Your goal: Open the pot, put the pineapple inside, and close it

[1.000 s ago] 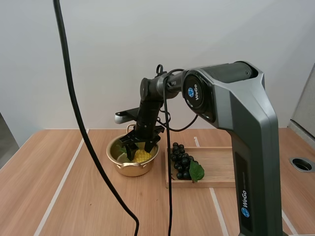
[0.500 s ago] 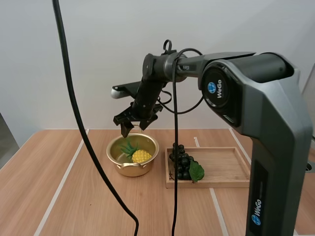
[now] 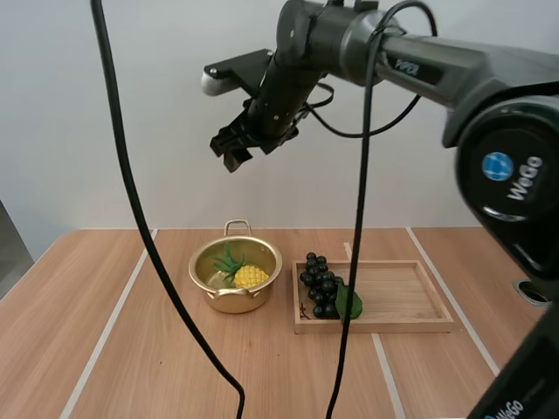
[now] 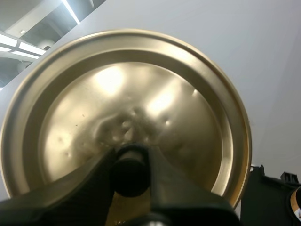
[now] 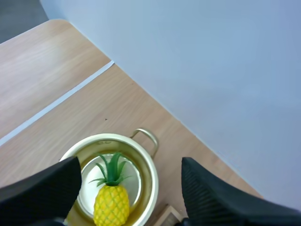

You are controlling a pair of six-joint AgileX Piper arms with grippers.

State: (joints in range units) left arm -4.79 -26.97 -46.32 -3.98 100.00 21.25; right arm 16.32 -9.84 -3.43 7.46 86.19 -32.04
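**Q:** What surface is carrying the scene?

**A:** A light wooden table [image 3: 131, 349] with pale seams is carrying everything, and a plain white wall is standing behind it. The gold pot [image 3: 231, 301] is sitting open on the table. I am using it as the reference for every position below.

**Q:** Where is the fruit lying?

**A:** The pineapple [image 3: 251, 278] is resting inside the pot, with its yellow body and green crown both within the rim.

**Q:** How is your right tool standing?

**A:** My right gripper [image 3: 243, 147] is hanging high above the pot and well apart from it. Its fingers [image 5: 211, 197] are standing wide apart, ribbed faces turned toward each other, and are gripping nothing. In the right wrist view the pot and the pineapple are showing far below, between the two fingers.

**Q:** And the left one?

**A:** My left gripper [image 4: 130, 160] is pinching the black knob [image 4: 128, 176] of the gold lid [image 4: 141, 94], with one finger pressing on either side of it. I cannot tell where this lid is hanging relative to the pot.

**Q:** What else is lying near the pot?

**A:** A wooden tray [image 3: 393, 292] is lying just to the right of the pot. A bunch of dark grapes [image 3: 320, 284] with a green leaf [image 3: 349, 304] is sitting at the tray's end nearest the pot.
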